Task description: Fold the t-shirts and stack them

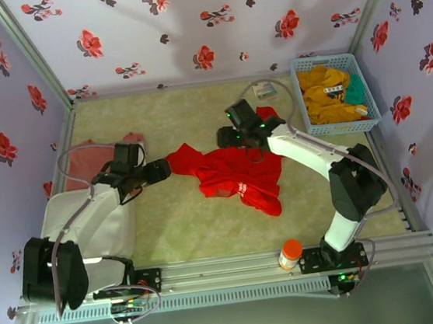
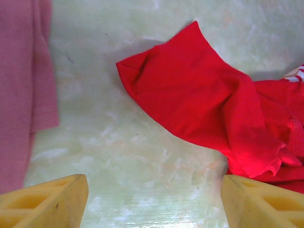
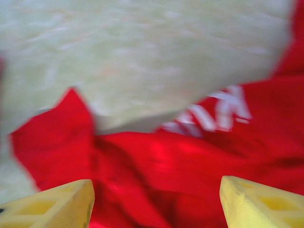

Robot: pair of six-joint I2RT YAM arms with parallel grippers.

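While the red t-shirt (image 1: 238,177) lies crumpled at the middle of the table (image 1: 170,237), no fold can be begun, so the step in hand is judged to be spreading it flat. In the top view the left gripper (image 1: 164,168) is seen at the shirt's left tip and the right gripper (image 1: 233,135) over its far edge. The pink t-shirt (image 1: 84,163) lies at the far left, partly hidden by the left arm and apart from the red one. A blue basket (image 1: 340,127) stands at the far right corner and is filled with mustard-yellow garments (image 1: 325,96) and a teal garment (image 1: 355,90). An orange-capped bottle (image 1: 290,253) stands near the right arm's base.

In the left wrist view the yellow fingers (image 2: 47,204) are spread wide, with only bare table between them. A pointed flap of the red shirt lies just ahead, and the pink shirt's edge runs down the left side. The flap is best taken low and near its tip, so that a single layer is pinched.

In the blurred right wrist view the yellow fingers (image 3: 52,204) are likewise spread and nothing is pinched. Bunched red cloth with white lettering lies beneath them. An outer hem, not the heaped middle, should be chosen, and the two ends drawn apart evenly so the cloth is flattened rather than dragged.
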